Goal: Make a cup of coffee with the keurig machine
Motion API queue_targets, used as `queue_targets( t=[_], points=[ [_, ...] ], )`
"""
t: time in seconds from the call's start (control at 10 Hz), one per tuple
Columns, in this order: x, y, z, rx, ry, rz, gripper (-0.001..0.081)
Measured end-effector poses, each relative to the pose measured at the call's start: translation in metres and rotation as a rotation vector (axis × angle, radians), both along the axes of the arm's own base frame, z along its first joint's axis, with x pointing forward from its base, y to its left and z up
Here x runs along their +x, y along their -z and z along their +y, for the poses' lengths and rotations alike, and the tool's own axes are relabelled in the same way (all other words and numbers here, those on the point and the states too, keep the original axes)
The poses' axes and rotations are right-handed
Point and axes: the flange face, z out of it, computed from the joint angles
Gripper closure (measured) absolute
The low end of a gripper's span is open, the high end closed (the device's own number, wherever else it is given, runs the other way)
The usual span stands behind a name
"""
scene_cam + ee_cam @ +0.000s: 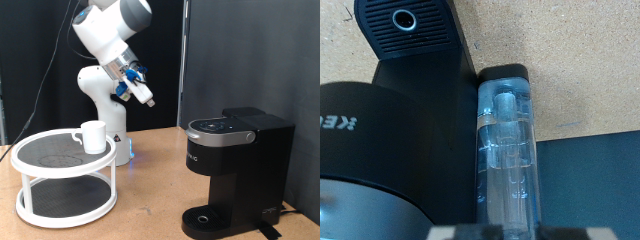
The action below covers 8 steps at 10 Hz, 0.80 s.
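Wood tabletop; matte boxy keurig machine (235, 170); glossy cup (93, 136).

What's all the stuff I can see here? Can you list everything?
cup: one, white, on the rack's top shelf, exterior view's left.
rack: one, white, two round tiers, on the table.
keurig machine: one, black, lid down, exterior view's right.
water tank: one, clear, on the machine's side, seen in the wrist view.
table: one, tan wood.
robot arm: one, white, behind the rack.
hand: one, raised in the air, holding nothing.
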Motion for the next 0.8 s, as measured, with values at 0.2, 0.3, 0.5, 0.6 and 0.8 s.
queue_targets(
  t=[0.2,0.3,0.5,0.6,0.8],
  points=[
    [-0.02,-0.001,-0.021,0.038,-0.005,0.022,0.0806],
    [-0.03,-0.003,-0.032,0.047,-0.026,0.028,0.0806],
    [-0.049,-0.006,-0.055,0.039,-0.046,0.023,0.0806],
    [-0.055,-0.01,-0.064,0.041,-0.023,0.008,0.0806],
    [-0.059,-0.012,-0.066,0.042,-0.015,-0.002,0.0806]
  ],
)
